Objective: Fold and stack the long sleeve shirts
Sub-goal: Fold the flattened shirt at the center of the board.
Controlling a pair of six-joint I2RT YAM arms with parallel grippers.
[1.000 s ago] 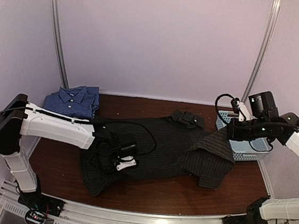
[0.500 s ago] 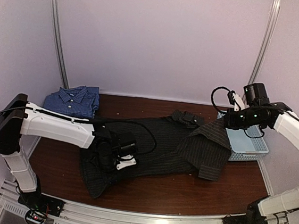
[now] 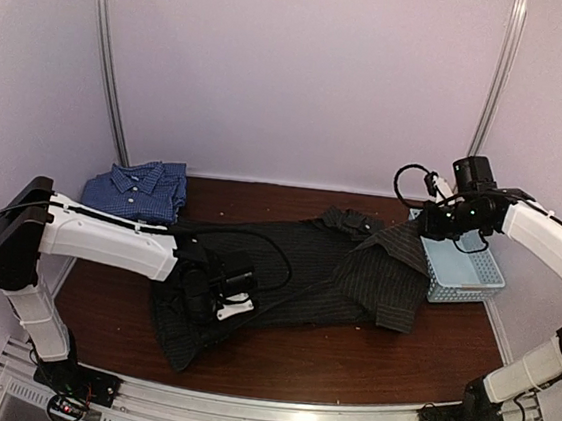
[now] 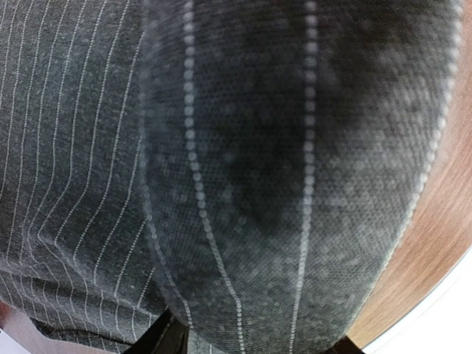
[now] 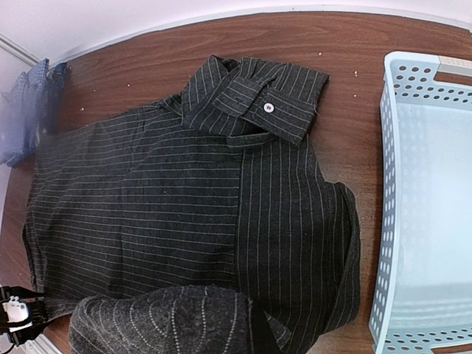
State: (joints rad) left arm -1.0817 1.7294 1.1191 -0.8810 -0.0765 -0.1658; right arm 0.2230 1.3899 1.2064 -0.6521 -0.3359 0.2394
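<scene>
The black pinstriped shirt point(image 3: 295, 272) lies spread across the middle of the table, its collar point(image 5: 254, 99) toward the back. My right gripper point(image 3: 430, 226) is shut on the shirt's right edge and holds it raised, so the right flap drapes down over the body. Bunched cloth point(image 5: 169, 324) hides the right fingers. My left gripper point(image 3: 213, 299) rests low on the shirt's left part. Its dark fingers point(image 4: 158, 338) stand apart, with a fold of pinstriped fabric point(image 4: 280, 184) bulging between them. The blue checked shirt point(image 3: 138, 187) lies folded at the back left corner.
A light blue plastic basket point(image 3: 474, 291) stands at the right, just beside the raised flap, its perforated wall point(image 5: 387, 184) close to the shirt's edge. Bare brown tabletop point(image 3: 345, 363) runs along the front. Pale walls enclose the back and sides.
My right gripper has carried the shirt's right flap up and leftward, off the basket and over the shirt's body. The left jaws have opened on the cloth; the left arm stayed in place.
</scene>
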